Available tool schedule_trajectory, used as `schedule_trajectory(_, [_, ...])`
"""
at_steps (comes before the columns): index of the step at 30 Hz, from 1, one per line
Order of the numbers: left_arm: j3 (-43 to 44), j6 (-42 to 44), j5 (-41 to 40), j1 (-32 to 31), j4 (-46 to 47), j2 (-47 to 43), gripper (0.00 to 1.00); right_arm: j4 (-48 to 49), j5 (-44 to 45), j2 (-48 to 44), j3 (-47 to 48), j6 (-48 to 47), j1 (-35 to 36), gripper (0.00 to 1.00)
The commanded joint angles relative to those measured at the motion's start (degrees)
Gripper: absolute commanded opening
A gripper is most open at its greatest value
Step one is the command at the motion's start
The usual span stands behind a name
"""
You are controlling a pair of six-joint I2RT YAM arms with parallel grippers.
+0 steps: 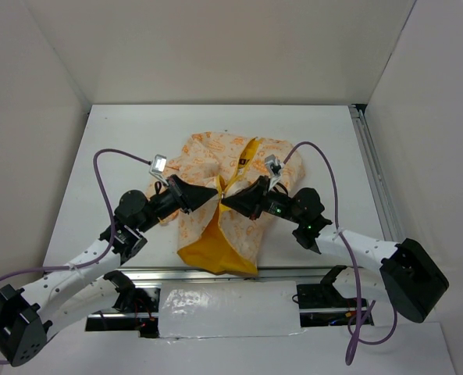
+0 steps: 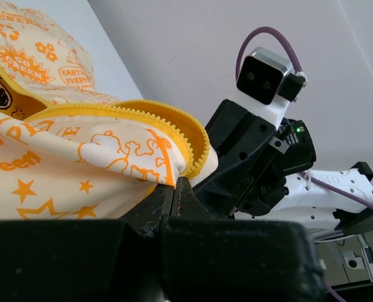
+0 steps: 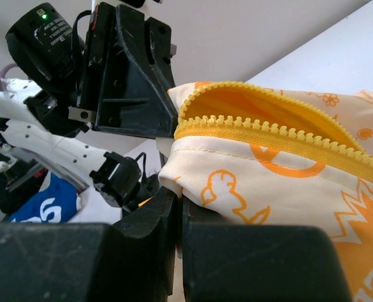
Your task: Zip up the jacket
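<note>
From my seat, the left gripper (image 1: 212, 193) reaches in from about 8 o'clock. Its jaws are closed on a fold of the jacket (image 1: 208, 152), right at the front edge, where the yellow zipper teeth (image 2: 167, 123) curl over just above the fingertips.

The jacket lies at the middle of the table (image 1: 122, 141), its bulk toward 12 o'clock. A flap of yellow lining (image 1: 211, 250) hangs down toward 6 o'clock, and the pinched part is pulled up into a peak between the two arms.

The right gripper (image 1: 228, 201) comes in from 4 o'clock, nearly touching the left one tip to tip. It is also clamped on the cream fabric just below its own row of teeth.

I judge the cloth light, thin and very limp. It sags and bunches wherever it is unsupported, so it will not keep a shape. The zipper tape looks like the stiffest line, so I would grip close beside it and keep it taut. I cannot make out the slider.
</note>
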Motion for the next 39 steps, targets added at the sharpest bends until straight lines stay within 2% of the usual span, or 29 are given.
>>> schedule_trajectory(1, [2.2, 2.4, 3.6, -0.5, 3.0, -0.5, 0.0, 2.5, 4.2, -2.1, 1.9, -0.4, 0.3, 0.0])
schedule_trajectory(7, [4.8, 2.8, 6.1, -0.6, -2.0, 1.2, 0.0, 1.7, 2.1, -2.7, 2.4, -3.8, 0.5, 0.0])
schedule_trajectory(10, [7.6, 2.7, 4.4, -0.6, -8.9, 3.1, 0.0, -1.1, -3.7, -3.3, 3.7, -10.5, 0.8, 0.0])
schedule_trajectory(14, [10.7, 3.9, 4.4, -0.6, -14.1, 3.6, 0.01, -5.5, -2.2, -4.3, 3.5, -14.1, 2.9, 0.0])
schedule_trajectory(19, [11.8, 5.3, 3.9, -0.7, -16.5, 2.7, 0.23, -5.6, -0.5, -5.9, 2.6, -13.5, 2.9, 0.0])
schedule_trajectory(24, [10.1, 6.7, 7.0, -0.6, -13.2, 2.0, 0.34, -4.9, 0.5, -5.5, 2.9, -11.8, 3.0, 0.0])
schedule_trajectory(26, [10.0, 7.6, 8.6, -0.7, -12.2, 2.4, 0.34, -5.2, 0.2, -4.8, 3.4, -11.3, 3.1, 0.0])
schedule_trajectory(32, [10.6, 9.1, 11.4, -0.7, -12.1, 3.1, 0.22, -6.7, 4.8, -4.1, 4.1, -9.0, 3.2, 0.0])
schedule_trajectory(36, [9.7, 9.5, 12.3, -0.6, -11.7, 2.5, 0.23, -4.6, 7.0, -5.1, 2.7, -6.8, 3.0, 0.0])
schedule_trajectory(39, [9.5, 9.9, 12.8, -0.6, -12.2, 2.1, 0.28, -3.8, 8.0, -6.1, 1.9, -6.2, 3.0, 0.0])
